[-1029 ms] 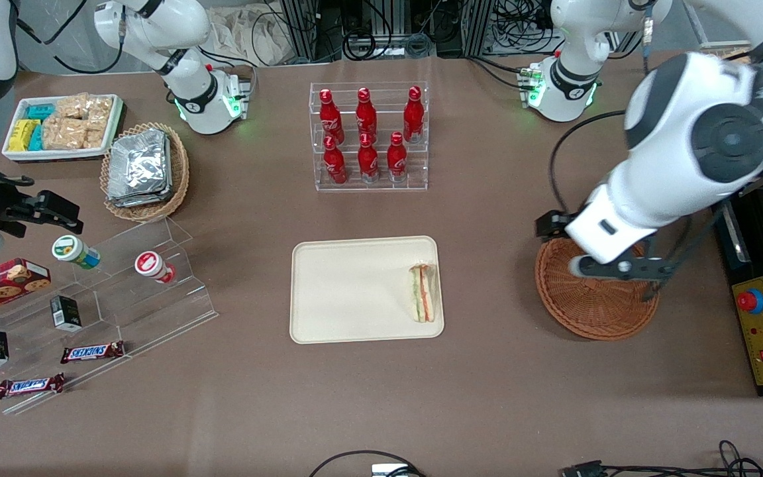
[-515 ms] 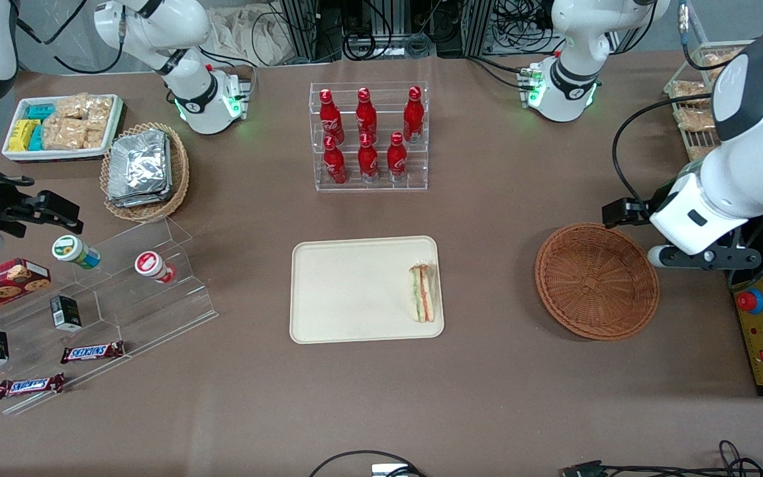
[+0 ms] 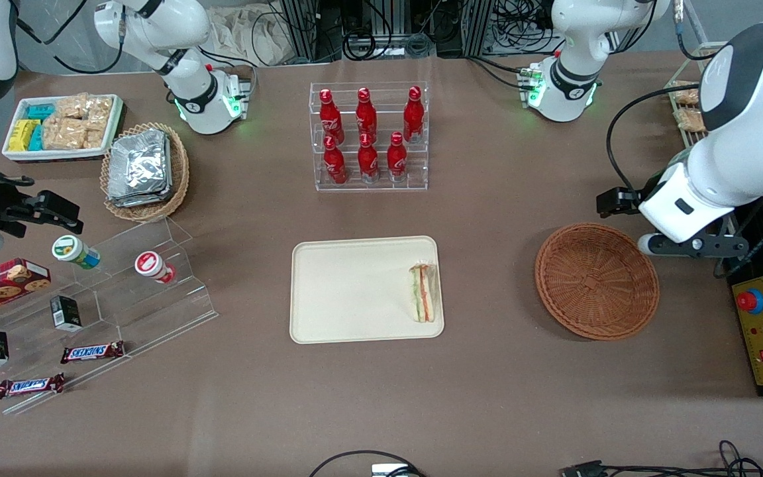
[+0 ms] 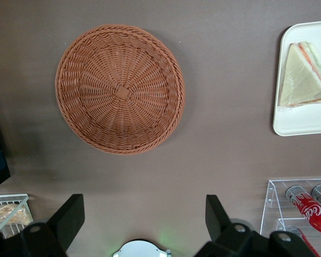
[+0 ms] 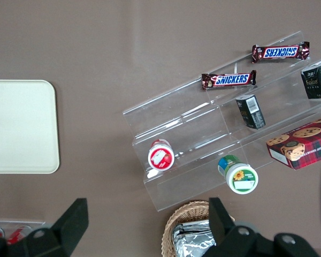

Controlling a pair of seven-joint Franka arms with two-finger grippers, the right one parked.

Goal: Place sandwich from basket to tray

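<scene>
Left wrist view: gripper [image 4: 139, 225] spread wide, 2 dark fingers [image 4: 69, 217] well apart, nothing between them, bare brown desk [image 4: 224, 139] underneath. In the front view, gripper [image 3: 686, 244] raised above the desk just beside the basket [image 3: 597, 281], at the rim toward the working arm's end, not touching it.

Basket round, reddish-brown wicker, nothing in it, square woven knot at its centre; same basket [image 4: 120, 96] seen whole from the wrist camera.

Sandwich [image 3: 422, 292] lying flat on the tray [image 3: 348, 291], close against the tray's short edge that faces the basket, about midway along it. White bread, orange-red and green layers showing along 1 side. From the wrist camera, sandwich [image 4: 305, 75] a triangular wedge midway along the tray's short edge. Tray and basket well apart, bare desk between.

Farther from the front camera than the tray: clear rack [image 3: 369, 136] with 6 red bottles [image 3: 367, 112] in 2 rows of 3.

Toward the parked arm's end of the desk: tan wicker basket of foil packets [image 3: 140, 169], white tray of snack packets [image 3: 63, 126], clear stepped stand [image 3: 123, 291] with 2 small cups, and 2 Snickers bars [image 3: 93, 352] nearer the desk's front edge.
</scene>
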